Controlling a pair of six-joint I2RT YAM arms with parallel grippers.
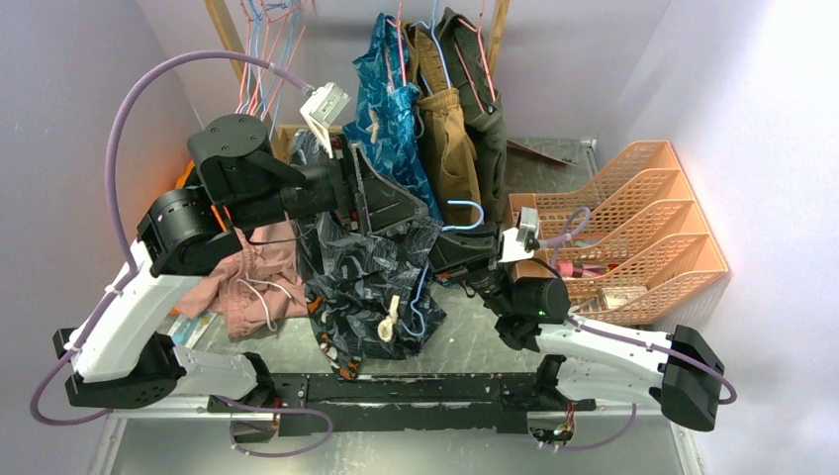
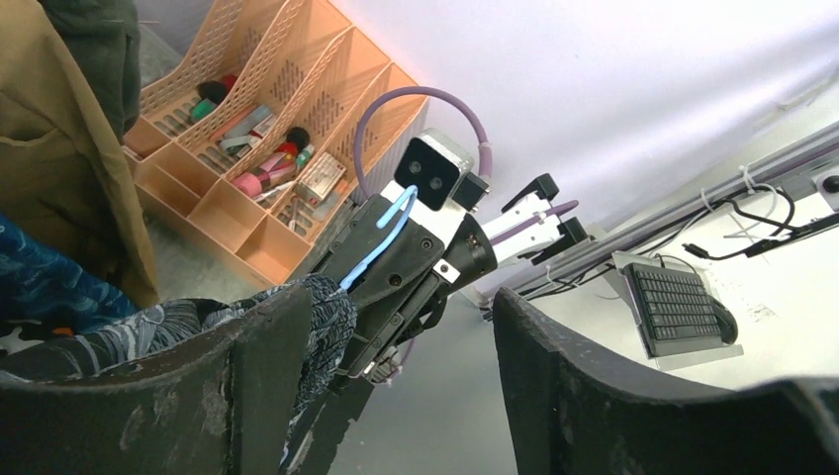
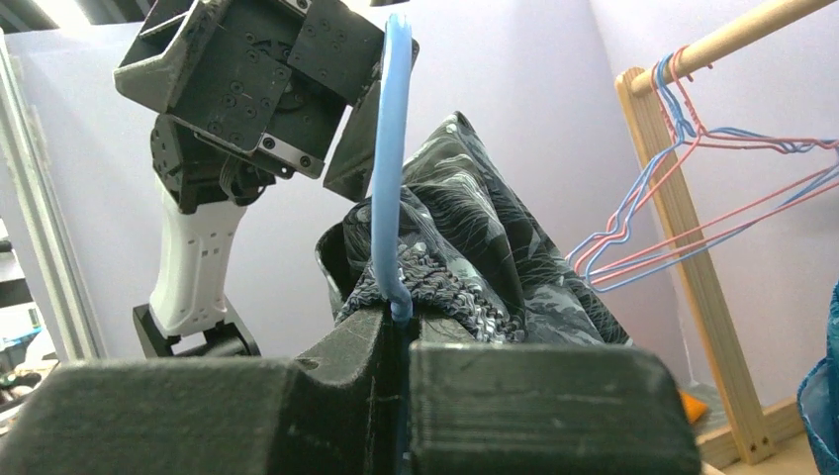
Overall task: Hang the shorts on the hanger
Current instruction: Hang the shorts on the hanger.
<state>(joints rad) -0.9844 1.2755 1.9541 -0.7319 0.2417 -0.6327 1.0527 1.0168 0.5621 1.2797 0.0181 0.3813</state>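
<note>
The shorts (image 1: 361,282), dark with a grey streaky print and a cream drawstring, hang draped over the light-blue wire hanger (image 1: 465,211) in the middle of the table. My right gripper (image 1: 450,252) is shut on the hanger's wire (image 3: 389,198) just below the hook, with the shorts (image 3: 485,257) bunched right behind its fingertips (image 3: 406,332). My left gripper (image 1: 391,203) hovers at the top of the shorts with its jaws wide apart (image 2: 401,317). Nothing lies between them, and the shorts' fabric (image 2: 322,317) rests against the left finger (image 2: 252,386). The hanger's hook (image 2: 388,233) curls over the right gripper's body.
An orange desk organiser (image 1: 643,223) holding small items stands at the right. A pink garment (image 1: 252,282) lies at the left. Teal-blue shorts (image 1: 396,109), a brown garment (image 1: 450,139) and a dark one (image 1: 487,109) hang at the back. Pink and blue wire hangers (image 3: 712,198) hang from a wooden rail.
</note>
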